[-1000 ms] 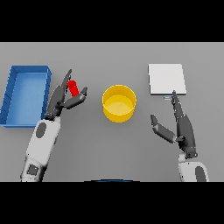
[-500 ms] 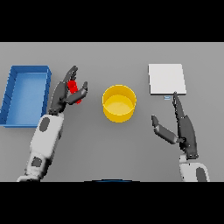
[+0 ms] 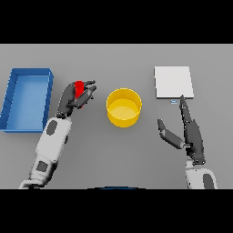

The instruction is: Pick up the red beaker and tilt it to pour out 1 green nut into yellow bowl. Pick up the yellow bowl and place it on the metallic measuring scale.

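Note:
The red beaker (image 3: 79, 88) shows as a small red shape between the fingers of my left hand (image 3: 73, 98), which is shut on it to the left of the yellow bowl (image 3: 124, 107). The bowl stands at the table's middle and no nut shows inside it. At the back right lies the metallic measuring scale (image 3: 172, 82), a flat pale square. My right hand (image 3: 190, 133) rests open at the right, fingers straight and pointing toward the scale's near edge, thumb spread out to the left.
A blue tray (image 3: 27, 98) with raised walls lies at the far left, just beside my left forearm.
My left hand has closed round the red beaker and carried it a little right, toward the bowl. The right hand has barely moved.

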